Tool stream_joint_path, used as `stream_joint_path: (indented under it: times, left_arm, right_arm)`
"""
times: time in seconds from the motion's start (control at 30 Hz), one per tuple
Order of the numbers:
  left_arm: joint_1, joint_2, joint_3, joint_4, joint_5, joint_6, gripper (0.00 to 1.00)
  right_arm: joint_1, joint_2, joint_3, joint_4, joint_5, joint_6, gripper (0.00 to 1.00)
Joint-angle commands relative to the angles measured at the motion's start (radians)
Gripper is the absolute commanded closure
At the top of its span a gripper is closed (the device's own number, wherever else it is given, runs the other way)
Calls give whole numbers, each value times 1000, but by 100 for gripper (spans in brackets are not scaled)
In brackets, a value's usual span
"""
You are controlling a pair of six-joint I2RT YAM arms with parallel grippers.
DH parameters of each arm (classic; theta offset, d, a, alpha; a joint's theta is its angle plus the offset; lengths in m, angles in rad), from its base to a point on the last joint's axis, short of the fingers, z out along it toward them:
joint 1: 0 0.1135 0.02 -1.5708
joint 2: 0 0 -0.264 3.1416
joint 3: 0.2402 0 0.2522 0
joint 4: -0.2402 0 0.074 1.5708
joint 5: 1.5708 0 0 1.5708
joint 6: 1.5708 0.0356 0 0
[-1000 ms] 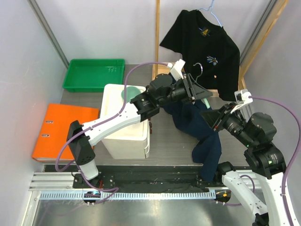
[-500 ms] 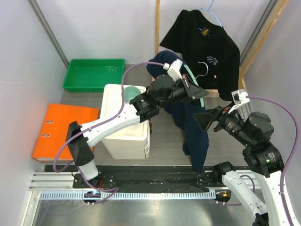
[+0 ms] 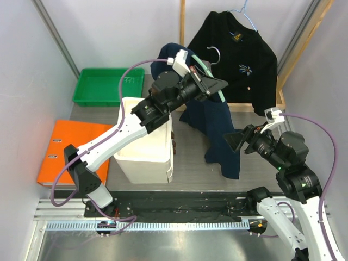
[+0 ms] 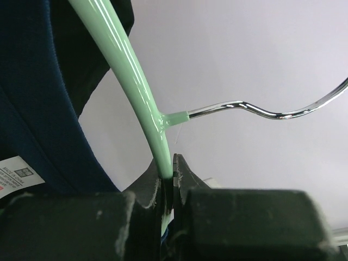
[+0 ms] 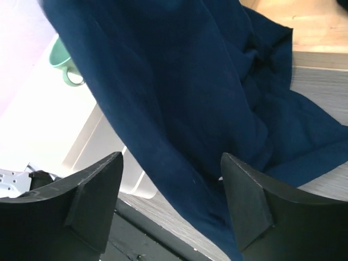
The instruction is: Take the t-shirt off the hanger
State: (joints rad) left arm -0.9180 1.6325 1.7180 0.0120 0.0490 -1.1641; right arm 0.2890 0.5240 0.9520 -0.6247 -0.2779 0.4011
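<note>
The left tool pinches the mint hanger just below its chrome hook and holds it high by the white box. The navy t-shirt is draped from it, trailing toward the tabletop. The right tool is spread wide, facing the cloth without gripping it. It should probably close on a thick fold low on the shirt, then pull down and away while the left holds the hanger firm, minding a snag at the collar. Compared with 1 second ago, the hanger is higher and farther back, and the shirt, already hanging then, has shifted up and to the left.
</note>
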Motion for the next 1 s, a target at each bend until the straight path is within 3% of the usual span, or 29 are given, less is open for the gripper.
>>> stream_joint_path:
  times: [0.0, 0.13, 0.17, 0.23, 0.27, 0.33, 0.37, 0.4, 0.73, 0.97]
  left_arm:
    - [19, -56, 63, 120, 11, -9, 100]
    - [24, -51, 66, 132, 14, -25, 100]
    - [24, -51, 68, 135, 14, -26, 100]
    - [25, -49, 69, 138, 6, -23, 100]
    - [25, -49, 68, 138, 2, -23, 100]
    - [30, -52, 63, 147, -9, -25, 100]
    - [31, -56, 49, 154, -17, -28, 100]
    - [34, -60, 40, 175, -24, -29, 100]
    - [51, -158, -129, 264, -247, -88, 100]
    - [139, -207, -212, 319, -265, -166, 100]
  right_arm:
    - [6, 1, -31, 106, -59, 33, 28]
    - [6, -16, -64, 166, -72, 57, 41]
    - [6, -22, -68, 175, -72, 61, 50]
    - [6, -27, -70, 184, -64, 65, 60]
    - [6, -32, -70, 184, -60, 67, 73]
    - [6, -42, -78, 180, -25, 70, 84]
    - [7, -48, -78, 174, -8, 76, 96]
    - [4, -65, -84, 168, 9, 85, 99]
    - [6, -309, -162, 143, 235, 208, 99]
    - [6, -421, -179, 85, 355, 229, 99]
